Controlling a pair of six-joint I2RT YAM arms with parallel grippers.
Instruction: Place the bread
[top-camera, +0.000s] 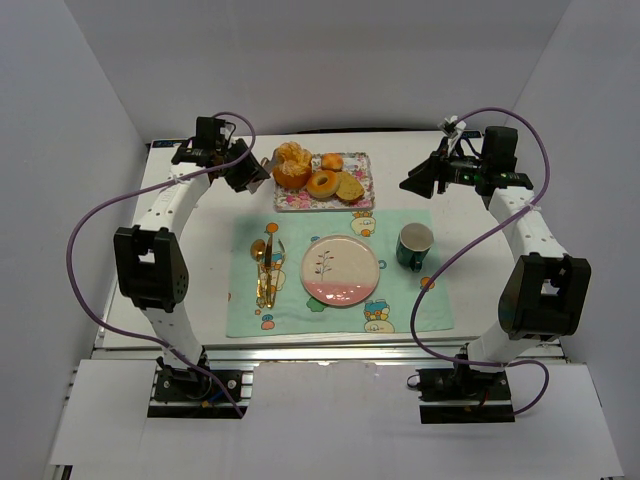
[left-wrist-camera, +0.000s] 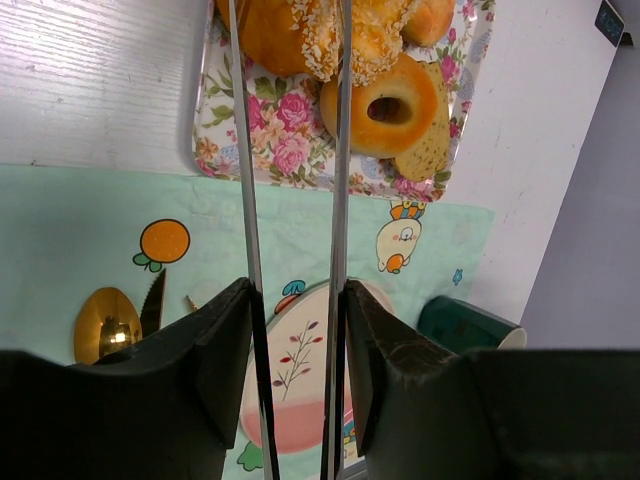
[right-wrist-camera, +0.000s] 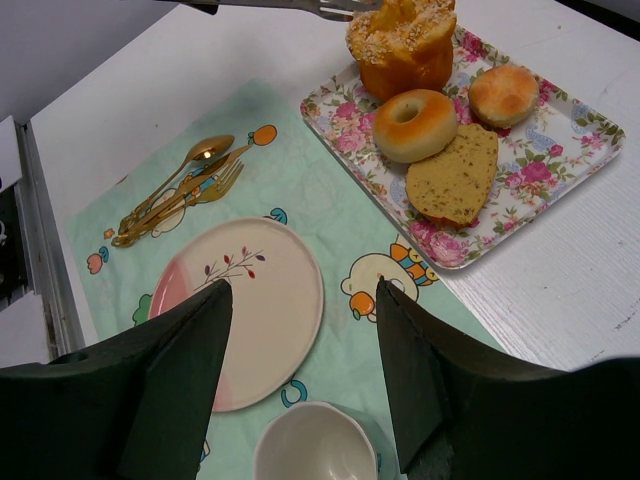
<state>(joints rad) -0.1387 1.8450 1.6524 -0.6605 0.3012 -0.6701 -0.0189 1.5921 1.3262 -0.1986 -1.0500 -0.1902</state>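
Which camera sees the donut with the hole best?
The right wrist view: the donut is whole, close and unblocked on the flowered tray. The left wrist view has the tongs crossing its edge; the top view shows it tiny.

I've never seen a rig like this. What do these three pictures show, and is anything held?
Two robot arms stand on a white table. One picture looks down from above; the others come from a camera on each wrist, the dark shapes below being that arm's fingers. The left gripper holds thin metal tongs, their tips at the tall golden bun with a swirled top on a floral tray, beside a ring donut, a seeded slice and a small roll. The right gripper is open and empty. A mint placemat carries a pink-and-cream plate, gold cutlery and a green mug.
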